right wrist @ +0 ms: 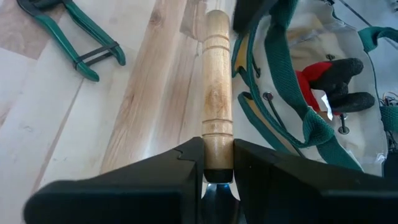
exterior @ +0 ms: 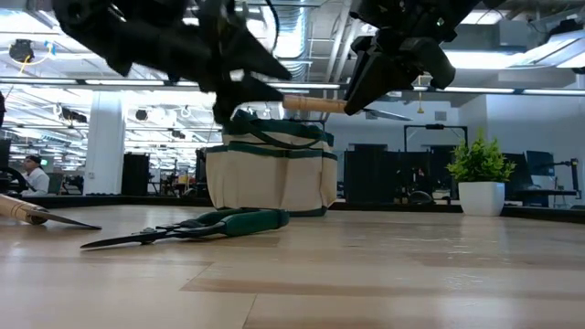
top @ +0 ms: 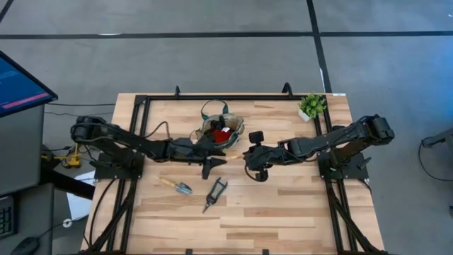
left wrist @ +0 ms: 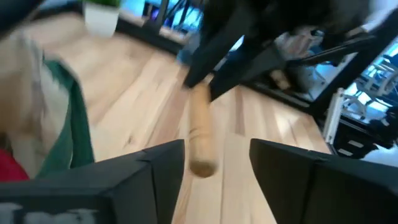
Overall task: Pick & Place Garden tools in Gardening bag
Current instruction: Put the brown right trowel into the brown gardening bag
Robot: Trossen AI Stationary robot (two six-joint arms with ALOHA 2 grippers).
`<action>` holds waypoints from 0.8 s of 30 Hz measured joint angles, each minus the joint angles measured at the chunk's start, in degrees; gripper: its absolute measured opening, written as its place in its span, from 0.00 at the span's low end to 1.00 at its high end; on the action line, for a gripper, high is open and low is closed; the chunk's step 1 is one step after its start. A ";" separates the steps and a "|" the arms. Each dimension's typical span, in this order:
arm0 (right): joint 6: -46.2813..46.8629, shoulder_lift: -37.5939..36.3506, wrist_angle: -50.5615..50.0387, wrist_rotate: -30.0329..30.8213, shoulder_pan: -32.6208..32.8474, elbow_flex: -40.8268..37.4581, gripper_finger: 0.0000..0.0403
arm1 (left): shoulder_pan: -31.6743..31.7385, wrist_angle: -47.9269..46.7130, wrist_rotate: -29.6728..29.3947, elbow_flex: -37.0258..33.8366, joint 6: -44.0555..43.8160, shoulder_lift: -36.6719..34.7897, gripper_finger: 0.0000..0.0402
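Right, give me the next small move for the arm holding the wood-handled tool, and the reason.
Probably hold it still so the left pincer can close on the handle, then let go. The right pincer is shut on the wood-handled tool, held above the table beside the bag, not over it. The left pincer stands open at the handle's free end, gripping nothing.

My two arms (top: 134, 145) are matte black with chunky jointed links; each hand (right wrist: 217, 165) has flat, angular black fingers (left wrist: 149, 174) and thin cables.

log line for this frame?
right claw: shut on wood-handled tool, beside gardening bag | left claw: open, off handle end | shears, trowel: on table
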 joint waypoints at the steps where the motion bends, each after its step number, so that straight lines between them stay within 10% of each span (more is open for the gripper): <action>1: 0.00 -0.02 -0.02 0.00 0.00 0.00 0.13 | 0.08 -0.02 0.11 0.48 -0.51 1.15 0.44; 24: -1.44 -0.02 1.17 0.07 2.18 -0.04 0.13 | -0.36 -0.33 6.38 5.97 -1.58 5.05 0.44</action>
